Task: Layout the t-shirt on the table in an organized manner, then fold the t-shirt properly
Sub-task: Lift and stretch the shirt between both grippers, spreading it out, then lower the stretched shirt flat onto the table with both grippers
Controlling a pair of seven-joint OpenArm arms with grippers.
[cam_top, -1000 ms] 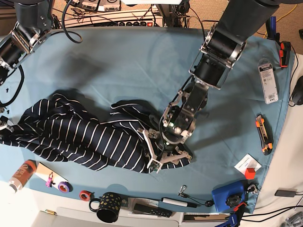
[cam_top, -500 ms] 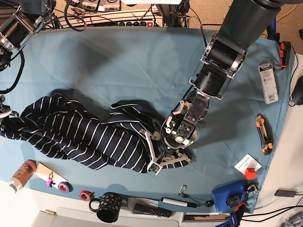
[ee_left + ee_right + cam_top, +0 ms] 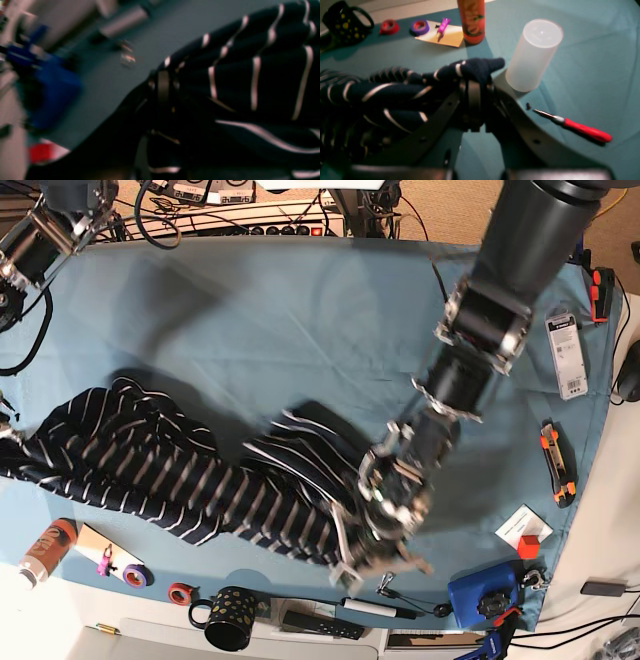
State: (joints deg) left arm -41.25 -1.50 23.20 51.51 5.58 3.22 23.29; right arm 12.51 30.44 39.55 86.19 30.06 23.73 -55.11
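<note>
T-shirt: dark navy with thin white stripes, bunched and stretched in a long band across the near half of the table, running from the left edge toward the near edge right of centre. It is creased and rumpled, not spread flat.

Left gripper: down by the near edge of the table, at the right end of the t-shirt. Its wrist view is blurred but shows striped fabric gathered at the jaws, which appear closed on the cloth.

Right gripper: at the left edge of the table; in the base view it is all but cut off by the frame. Its wrist view shows the jaws clamped on a navy fold of the t-shirt, a stub of fabric poking out past them.

Other items, near left corner: black mug with yellow dots, red tape roll, purple tape roll, tan card, orange bottle.

By the right gripper: translucent white cylinder, standing upright, and a red-handled screwdriver, lying flat.

Near right corner: blue object.
</note>
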